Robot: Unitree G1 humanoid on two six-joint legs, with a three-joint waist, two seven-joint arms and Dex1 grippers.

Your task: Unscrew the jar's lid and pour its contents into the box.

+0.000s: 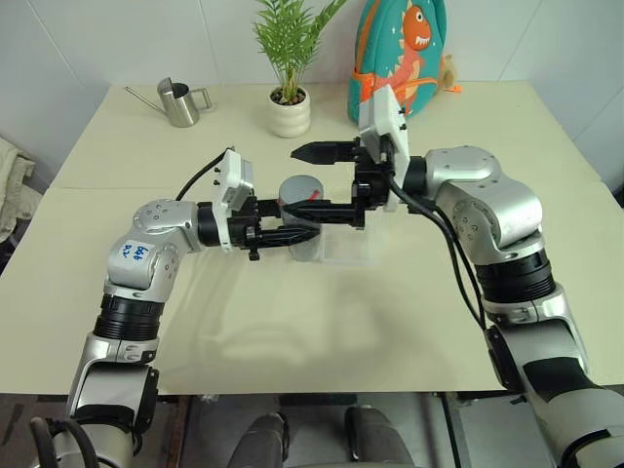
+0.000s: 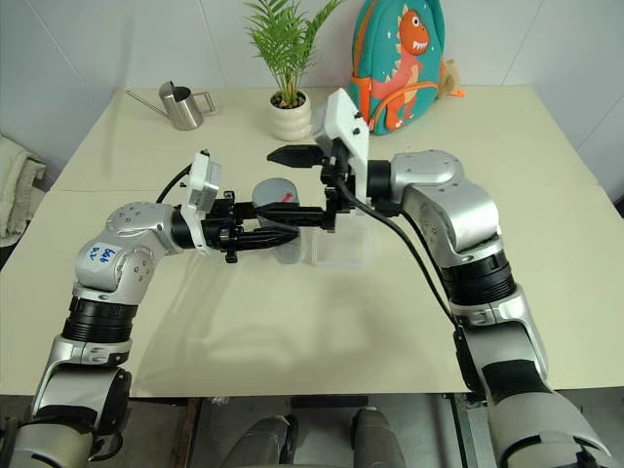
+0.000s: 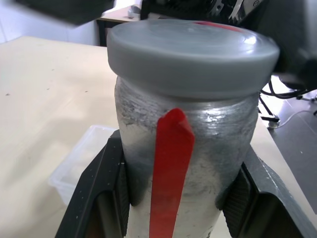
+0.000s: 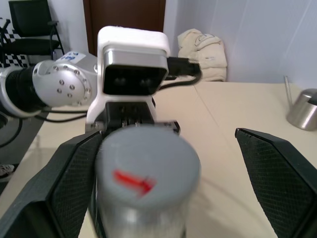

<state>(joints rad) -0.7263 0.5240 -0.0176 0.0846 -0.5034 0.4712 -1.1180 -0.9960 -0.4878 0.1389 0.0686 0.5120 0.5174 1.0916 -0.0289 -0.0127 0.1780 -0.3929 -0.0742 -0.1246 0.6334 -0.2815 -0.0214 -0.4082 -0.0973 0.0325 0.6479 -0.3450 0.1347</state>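
Near the worktop's middle, the left gripper [image 1: 292,234] is clamped on the jar [image 3: 183,144], beside the box [image 1: 346,249]. The right gripper [image 1: 317,180] gapes around the lid [image 4: 146,163]; off-centre, it could slip or wrench the jar loose.

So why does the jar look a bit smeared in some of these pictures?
In the right wrist view the jar and its lid look softly blurred, sitting very near that camera; the left wrist view shows the lid's rim slightly smeared; both eye views stay sharp, with soft shadows on the table.
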